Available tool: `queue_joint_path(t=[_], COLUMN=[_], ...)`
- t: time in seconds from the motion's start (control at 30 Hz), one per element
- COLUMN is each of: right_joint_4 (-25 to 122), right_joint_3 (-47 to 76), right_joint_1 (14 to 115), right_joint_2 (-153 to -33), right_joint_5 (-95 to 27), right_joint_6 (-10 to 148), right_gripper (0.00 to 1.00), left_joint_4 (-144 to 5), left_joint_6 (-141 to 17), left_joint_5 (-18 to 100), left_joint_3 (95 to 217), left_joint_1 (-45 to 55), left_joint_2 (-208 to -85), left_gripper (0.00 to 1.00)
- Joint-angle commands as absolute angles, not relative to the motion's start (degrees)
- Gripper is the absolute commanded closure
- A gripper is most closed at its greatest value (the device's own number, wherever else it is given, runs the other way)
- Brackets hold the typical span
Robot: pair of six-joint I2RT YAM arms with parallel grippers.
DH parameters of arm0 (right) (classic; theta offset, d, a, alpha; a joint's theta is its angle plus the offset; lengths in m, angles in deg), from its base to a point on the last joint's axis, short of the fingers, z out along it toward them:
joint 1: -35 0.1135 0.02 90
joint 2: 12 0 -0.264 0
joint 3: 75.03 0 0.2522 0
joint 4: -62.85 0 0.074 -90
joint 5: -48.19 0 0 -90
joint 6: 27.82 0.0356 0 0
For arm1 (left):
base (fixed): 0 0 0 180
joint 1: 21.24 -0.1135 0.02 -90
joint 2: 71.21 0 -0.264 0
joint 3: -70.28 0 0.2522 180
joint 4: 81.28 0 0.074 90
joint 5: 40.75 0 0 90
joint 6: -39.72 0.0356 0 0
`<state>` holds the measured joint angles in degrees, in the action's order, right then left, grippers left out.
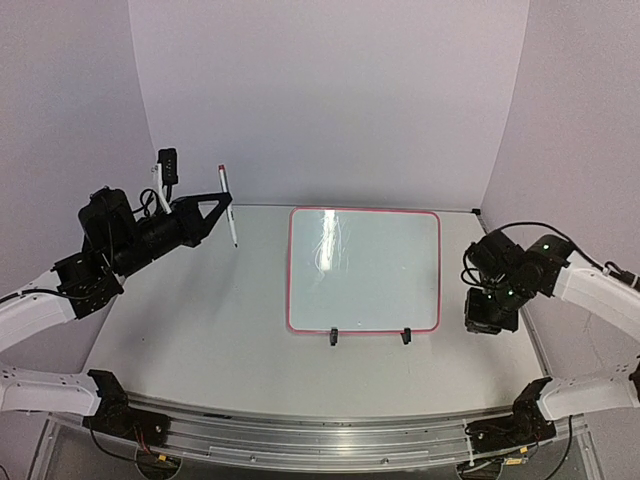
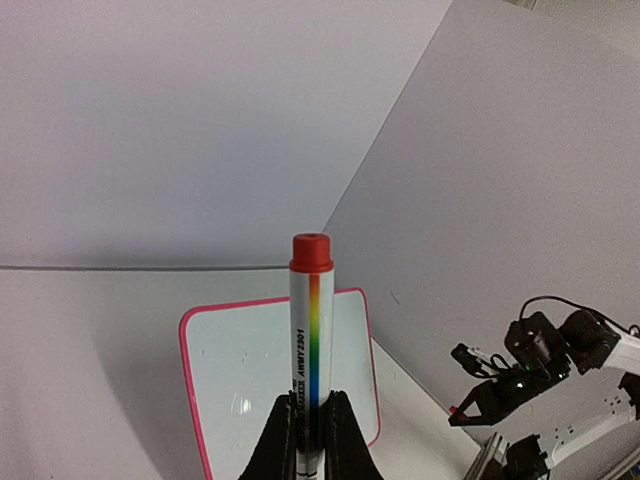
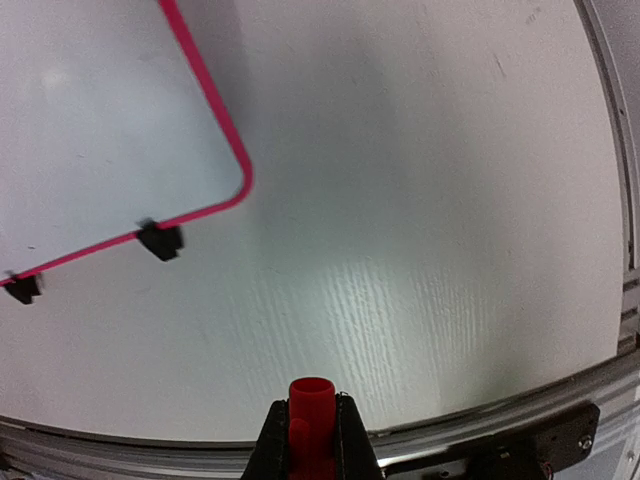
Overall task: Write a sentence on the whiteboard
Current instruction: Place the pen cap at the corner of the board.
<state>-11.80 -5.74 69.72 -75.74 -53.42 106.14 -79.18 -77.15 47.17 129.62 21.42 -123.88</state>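
Observation:
The whiteboard [image 1: 365, 270], glossy white with a red-pink frame, lies flat mid-table; it also shows in the left wrist view [image 2: 250, 380] and its near right corner in the right wrist view [image 3: 100, 120]. I see no sentence on it, only glare streaks. My left gripper [image 1: 222, 204] is shut on a white marker [image 2: 311, 330] with a rainbow stripe and a red end, held in the air left of the board [image 1: 229, 210]. My right gripper [image 3: 312, 440] is shut on a red marker cap [image 3: 312, 410], low over the table right of the board [image 1: 490, 312].
Two black stand feet [image 1: 334, 337] [image 1: 406, 336] clip the board's near edge. The metal rail [image 1: 320, 435] runs along the table's front edge, close under the right gripper in the right wrist view [image 3: 520, 410]. Purple walls enclose the back and sides.

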Motion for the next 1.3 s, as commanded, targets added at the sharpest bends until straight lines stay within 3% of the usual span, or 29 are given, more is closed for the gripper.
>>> queue_joint_path(t=[0.0, 0.17, 0.37, 0.6, 0.93, 1.1, 1.27], right_joint_4=[-17.73, -12.42, 6.43, 12.1, 15.8, 15.3, 10.87], right_joint_3=[-12.63, -18.45, -23.6, -24.52, -25.28, -25.54, -24.52], right_joint_1=[69.63, 69.63, 69.63, 69.63, 69.63, 69.64, 69.64], right_joint_2=[-77.21, -79.05, -83.65, -89.46, -95.33, -92.94, -86.53], right_joint_5=[-56.84, -56.64, -47.78, -48.75, -45.32, -45.22, -44.91], right_joint_6=[114.13, 114.17, 108.79, 105.4, 106.15, 106.99, 106.81], right_gripper=[1.0, 1.0, 0.99, 0.97, 0.81, 0.72, 0.56], left_joint_4=[-77.91, -79.32, -80.99, -82.57, -85.01, -85.05, -84.63], left_joint_6=[-73.72, -72.86, -72.31, -72.98, -73.75, -72.97, -70.95], left_joint_5=[38.73, 33.57, 29.4, 28.35, 24.82, 21.91, 17.4], left_joint_3=[127.58, 126.89, 127.11, 126.88, 126.85, 128.27, 130.99], left_joint_1=[21.52, 21.55, 21.51, 21.59, 21.55, 21.57, 21.59], left_joint_2=[-123.59, -125.76, -128.37, -128.56, -131.61, -134.04, -137.9], left_gripper=[1.0, 1.0, 1.0, 1.0, 1.0, 1.0, 1.0])
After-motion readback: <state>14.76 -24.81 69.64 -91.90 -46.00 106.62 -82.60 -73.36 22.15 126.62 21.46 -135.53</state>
